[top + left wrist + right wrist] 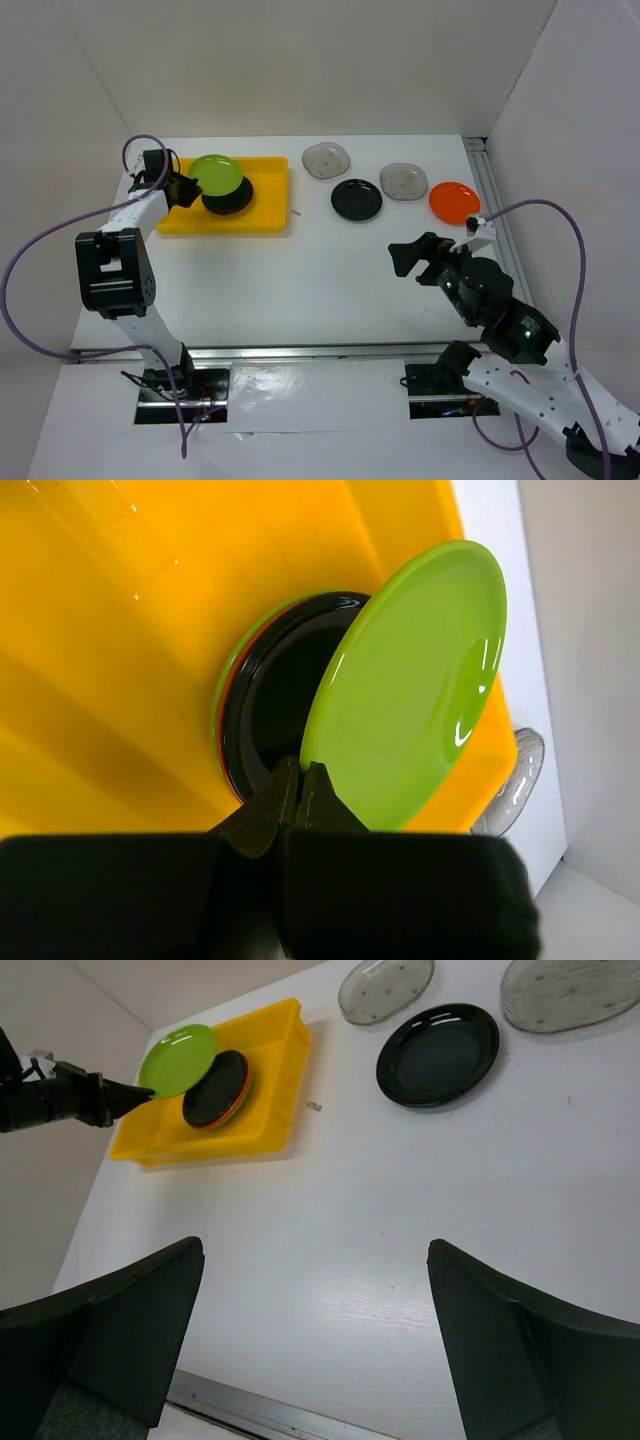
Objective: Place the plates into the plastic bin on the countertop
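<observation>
While my L pincer clamped the lime plate by its rim over the stack in the bin, I judged next: lower flat, let go; R pincer gaped empty, on the move.

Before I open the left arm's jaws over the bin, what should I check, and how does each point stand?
1. Grip: the left gripper has its jaws shut on the rim of the lime green plate: ok.
2. Position: the plate hangs over the yellow bin, beside the stacked black plate: ok.
3. Attitude: the plate is steeply tilted, not flat: not ok.
4. Contact: whether its lower edge touches the stack: cannot tell.
5. Stack: it sits inside the bin walls: ok.
6. Other arm: the right gripper is open, empty and far from the bin: ok.
</observation>
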### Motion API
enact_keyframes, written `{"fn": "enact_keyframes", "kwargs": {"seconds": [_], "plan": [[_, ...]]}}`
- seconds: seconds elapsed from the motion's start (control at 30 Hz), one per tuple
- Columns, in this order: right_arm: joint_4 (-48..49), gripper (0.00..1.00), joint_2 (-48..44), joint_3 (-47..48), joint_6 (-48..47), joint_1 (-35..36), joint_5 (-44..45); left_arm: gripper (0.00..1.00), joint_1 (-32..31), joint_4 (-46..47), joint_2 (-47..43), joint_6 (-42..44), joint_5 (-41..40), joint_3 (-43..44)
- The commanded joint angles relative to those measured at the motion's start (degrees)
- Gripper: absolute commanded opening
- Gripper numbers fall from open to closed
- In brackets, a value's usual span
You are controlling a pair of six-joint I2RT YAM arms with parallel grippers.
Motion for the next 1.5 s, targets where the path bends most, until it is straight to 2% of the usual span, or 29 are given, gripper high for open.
{"fn": "enact_keyframes", "kwargs": {"seconds": [0.0, 0.07, 0.2, 0.27, 0.37, 0.4, 0.43, 0.5, 0.57, 0.6, 0.63, 0.8, 0.83, 1.03, 1.17, 1.2, 1.27, 1.3, 1.33, 1.37, 1.4, 1.47], "plan": [[7.2, 1.0, 4.1, -0.6, -1.0, 0.4, -0.7, 0.03, 0.5, 2.5, 1.7, 2.0, 5.0, 1.0], [9.0, 1.0, 6.7, -1.3, -1.0, 0.4, -0.7, 0.14, 0.5, 1.9, 4.0, 3.3, 6.9, 1.8], [15.4, 1.0, 12.6, -3.5, -0.5, -0.7, 0.4, 0.65, 0.5, 1.4, 5.2, 3.9, 8.2, 2.4], [19.5, 1.0, 16.5, -4.0, 0.7, -4.3, 0.4, 0.67, 0.5, 2.5, 4.5, 3.9, 8.8, 1.5], [28.0, 1.0, 25.7, -4.7, 4.2, -11.5, -11.6, 0.77, 1.0, 1.9, 3.2, 3.9, 9.4, 1.0], [30.2, 1.0, 30.0, -5.2, 5.3, -17.2, -15.3, 0.78, 1.0, 1.4, 3.2, 3.9, 10.0, 1.0], [32.5, 1.0, 31.9, -6.0, 6.3, -20.1, -20.2, 0.8, 1.0, 0.7, 0.7, 3.9, 10.0, 1.0], [39.4, 1.0, 37.2, -9.3, 8.0, -27.9, -22.7, 0.86, 0.3, -1.4, -3.0, 4.6, 10.0, -0.4], [48.1, 1.0, 41.7, -12.6, 9.0, -32.7, -29.4, 0.91, -1.3, -3.6, -9.5, 6.6, 9.2, -1.2], [50.3, 1.0, 44.4, -12.6, 9.5, -35.5, -31.0, 0.99, -3.6, -6.8, -11.7, 8.4, 8.4, -1.8], [52.2, 1.0, 50.2, -12.6, 9.0, -36.2, -33.5, 0.99, -5.0, -8.0, -13.9, 9.4, 7.5, -2.8], [63.1, 1.0, 62.9, -11.3, 7.9, -36.2, -34.6, 1.0, -10.4, -9.6, -26.9, 11.5, 8.9, -11.7], [63.9, 0.99, 64.7, -10.2, 7.9, -36.2, -34.6, 1.0, -11.5, -9.6, -30.8, 11.5, 9.5, -13.0], [64.4, 0.93, 78.9, -2.1, 7.3, -36.2, -36.1, 1.0, -17.8, -9.6, -41.0, 16.8, 13.6, -18.4], [61.0, 0.77, 87.8, 3.7, 7.8, -35.7, -36.1, 1.0, -21.8, -11.7, -45.5, 18.4, 11.1, -18.9], [59.9, 0.74, 89.0, 4.7, 7.8, -35.7, -35.3, 1.0, -21.8, -12.2, -46.2, 18.4, 10.6, -19.4], [57.2, 0.61, 90.8, 6.4, 9.3, -35.7, -35.2, 1.0, -22.3, -13.7, -46.2, 19.6, 10.0, -19.4], [57.2, 0.61, 91.3, 6.4, 10.4, -35.7, -34.2, 1.0, -22.3, -14.3, -46.2, 20.2, 10.0, -19.4], [56.7, 0.56, 91.8, 6.4, 11.2, -35.7, -33.7, 1.0, -22.3, -14.3, -46.7, 20.2, 10.0, -19.4], [56.0, 0.49, 91.8, 6.4, 12.4, -35.7, -33.7, 1.0, -22.3, -14.3, -46.7, 20.7, 10.0, -20.0], [55.1, 0.34, 92.5, 6.4, 13.3, -35.7, -32.6, 1.0, -22.3, -15.0, -46.7, 21.2, 9.5, -20.0], [53.6, 0.32, 93.0, 6.4, 14.2, -35.7, -32.6, 1.0, -22.3, -15.6, -46.7, 21.3, 9.5, -20.0]]}}
